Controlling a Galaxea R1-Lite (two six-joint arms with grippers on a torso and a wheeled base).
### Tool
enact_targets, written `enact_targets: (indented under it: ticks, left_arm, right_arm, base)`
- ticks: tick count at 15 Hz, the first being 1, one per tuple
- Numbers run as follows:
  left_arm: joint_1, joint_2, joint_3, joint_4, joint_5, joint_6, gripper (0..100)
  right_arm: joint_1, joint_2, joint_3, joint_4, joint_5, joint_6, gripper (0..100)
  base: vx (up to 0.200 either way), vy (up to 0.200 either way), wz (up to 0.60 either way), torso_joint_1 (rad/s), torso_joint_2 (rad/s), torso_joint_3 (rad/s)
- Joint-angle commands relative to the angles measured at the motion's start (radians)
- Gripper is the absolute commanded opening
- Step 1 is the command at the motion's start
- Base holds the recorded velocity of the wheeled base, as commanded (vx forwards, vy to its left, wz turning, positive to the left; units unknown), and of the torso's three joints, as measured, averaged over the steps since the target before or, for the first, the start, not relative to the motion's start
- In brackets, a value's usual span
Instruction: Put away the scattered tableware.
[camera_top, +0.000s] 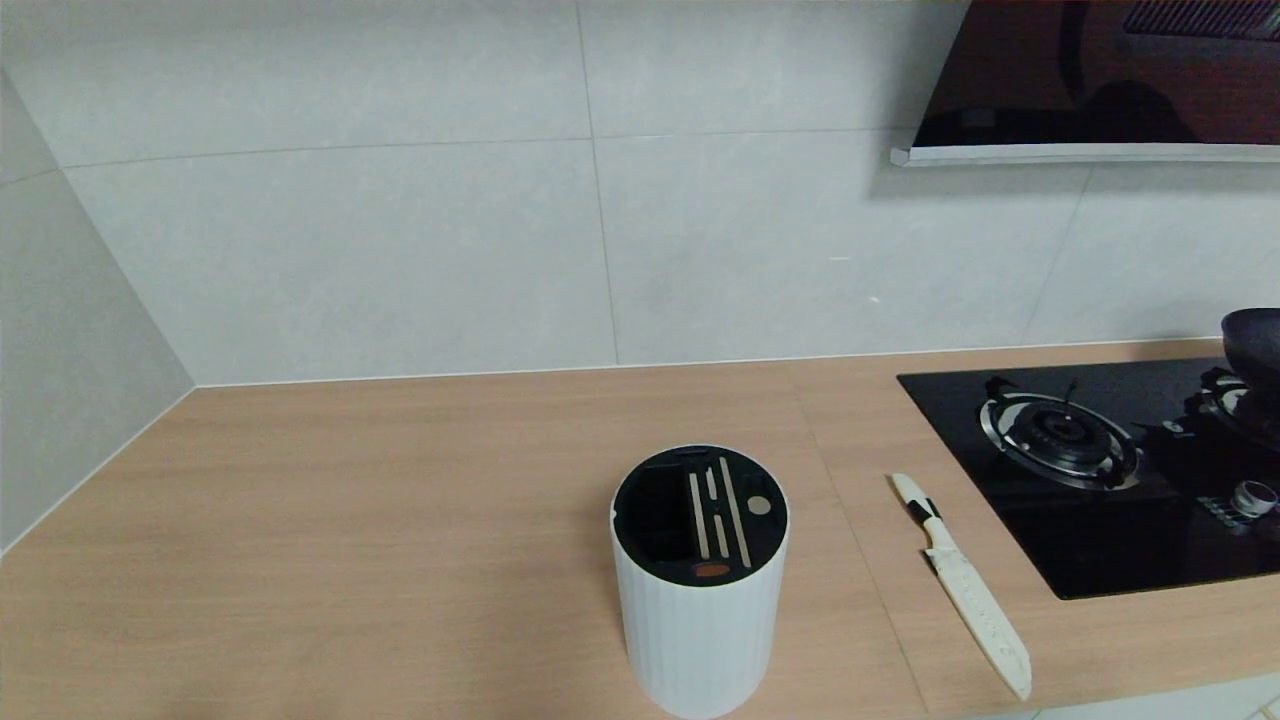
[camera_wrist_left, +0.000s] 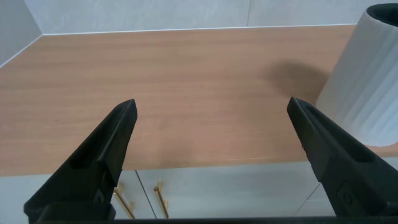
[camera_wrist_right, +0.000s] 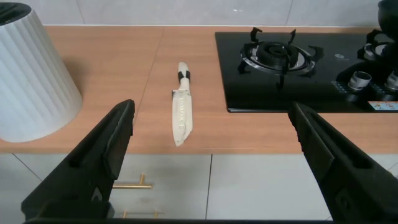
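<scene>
- The countertop (camera_top: 400, 480) is pale wood-grain laminate. It runs from a corner on the left to a black glass gas hob (camera_top: 1100, 545) set into it on the right, and a thin seam crosses it front to back.
- Large grey wall tiles (camera_top: 400, 230) back the counter and turn the left corner. A dark range hood (camera_top: 1090, 80) hangs above the hob.
- On the hob, one burner (camera_top: 1060, 440) stands bare, and a dark pot (camera_top: 1255, 345) sits at the far right edge.
- The knife holder (camera_top: 700, 590) is a white ribbed cylinder with a black slotted top. It stands upright near the counter's front edge, left of the seam.
- The knife (camera_top: 958, 580) is cream with a black band at the handle. It lies flat between the holder and the hob, touching neither, with its handle toward the wall and its tip toward the front edge.
- The left gripper (camera_wrist_left: 211, 109) hangs off the counter's front edge, left of the holder. Its jaws are spread wide with nothing between them (brass cabinet handles (camera_wrist_left: 160, 199) show below).
- The right gripper (camera_wrist_right: 211, 109) sits just off the front edge facing the knife, spread wide too and gripping nothing.
</scene>
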Motion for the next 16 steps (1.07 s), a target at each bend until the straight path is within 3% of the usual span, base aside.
enact_targets:
  ticks: [1, 11, 14, 16]
  left_arm:
    - [0.000, 0.000, 0.000, -0.001, 0.002, -0.001, 100]
    - [0.000, 0.000, 0.000, -0.001, 0.000, -0.001, 100]
    - [0.000, 0.000, 0.000, -0.001, 0.002, 0.001, 100]
    - [0.000, 0.000, 0.000, -0.001, 0.002, 0.001, 100]
  right_arm:
    - [0.000, 0.002, 0.000, 0.000, 0.002, -0.001, 100]
    - [-0.001, 0.002, -0.001, -0.002, -0.010, -0.005, 100]
    - [0.010, 0.055, -0.178, 0.017, 0.003, 0.012, 100]
    - [0.016, 0.229, -0.259, 0.029, 0.051, 0.007, 100]
  base:
    - [0.000, 0.000, 0.00, 0.000, 0.00, 0.000]
    - [0.000, 0.000, 0.00, 0.000, 0.00, 0.000]
    - [0.000, 0.000, 0.00, 0.000, 0.00, 0.000]
    - [0.000, 0.000, 0.00, 0.000, 0.00, 0.000]
